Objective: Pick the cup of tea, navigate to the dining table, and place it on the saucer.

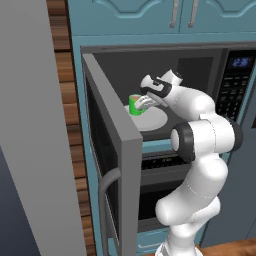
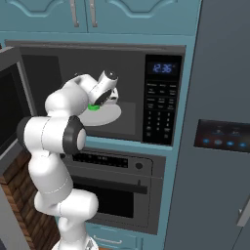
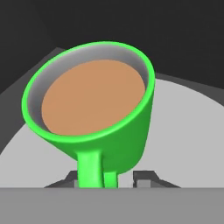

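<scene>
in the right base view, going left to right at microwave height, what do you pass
open microwave door → robot arm → cup of tea → turntable plate → microwave keypad panel → fridge dispenser panel

A built-in microwave [image 1: 200, 60] fills the upper middle, its door [image 1: 107, 150] swung open toward the lower left. A grey turntable plate [image 1: 152, 120] lies inside. Its keypad [image 2: 162, 100] sits at right; an oven [image 2: 117, 185] sits below, teal cabinets [image 2: 97, 14] above.

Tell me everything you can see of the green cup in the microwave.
The cup of tea is a small bright green, glossy mug with a grey inner wall, filled with flat brown liquid. Its looped handle points toward the tool, whose fingertips flank it. It stands upright on the pale round turntable inside the open microwave.
</scene>
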